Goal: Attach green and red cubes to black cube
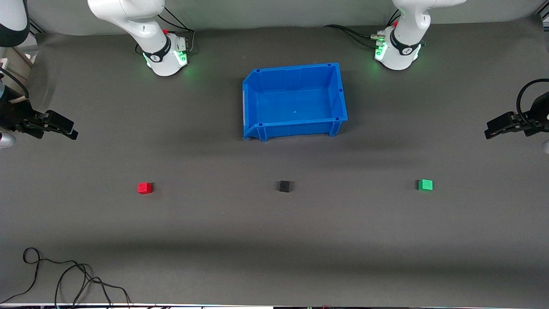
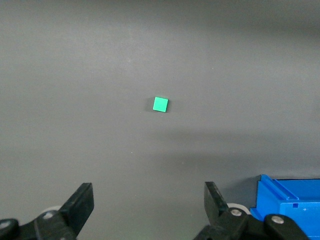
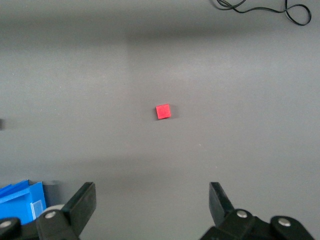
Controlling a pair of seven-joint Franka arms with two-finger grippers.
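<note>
Black cube (image 1: 284, 186): set between red cube (image 1: 145, 188) and green cube (image 1: 425, 185), well apart, unjoined; left gripper (image 2: 149, 202) and right gripper (image 3: 152, 202) held high, jaws spread, each overlooking its cube.

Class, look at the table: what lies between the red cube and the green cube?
In the front view, only the black cube lies between the red cube and green cube, roughly midway.
</note>
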